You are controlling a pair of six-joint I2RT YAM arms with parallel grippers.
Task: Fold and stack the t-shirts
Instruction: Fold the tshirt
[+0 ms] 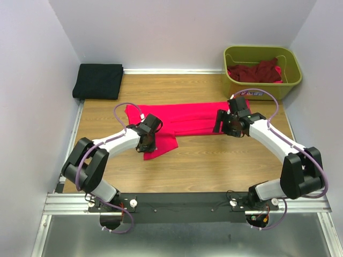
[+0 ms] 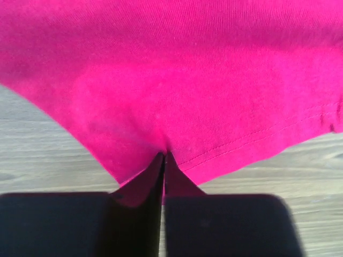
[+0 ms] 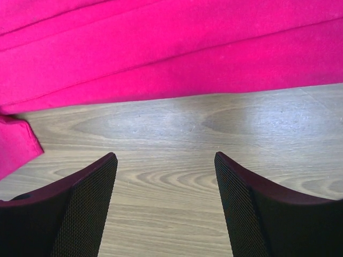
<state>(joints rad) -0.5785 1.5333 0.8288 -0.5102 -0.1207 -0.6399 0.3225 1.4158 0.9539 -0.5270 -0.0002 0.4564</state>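
Our left claw (image 2: 163, 156) is clamped on a hem corner of the pink t-shirt (image 1: 187, 115), which lies spread across the worktop (image 1: 214, 166), likely so we can fold that flap over. Our right claw (image 3: 166, 160) stands apart above bare wood just beside the shirt's edge, empty.

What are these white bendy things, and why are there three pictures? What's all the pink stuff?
They are two robot arms bolted to a metal rail along the edge of a wooden table. The big picture looks down from above. The other two come from small cameras on each arm's wrist, so you see its own fingers up close. A pink shirt lies spread on the table. The left hand is pinching its edge. The right hand is open over bare wood beside the shirt, holding nothing. A folded black shirt sits in the far left corner, and dark red shirts lie in a green tub.
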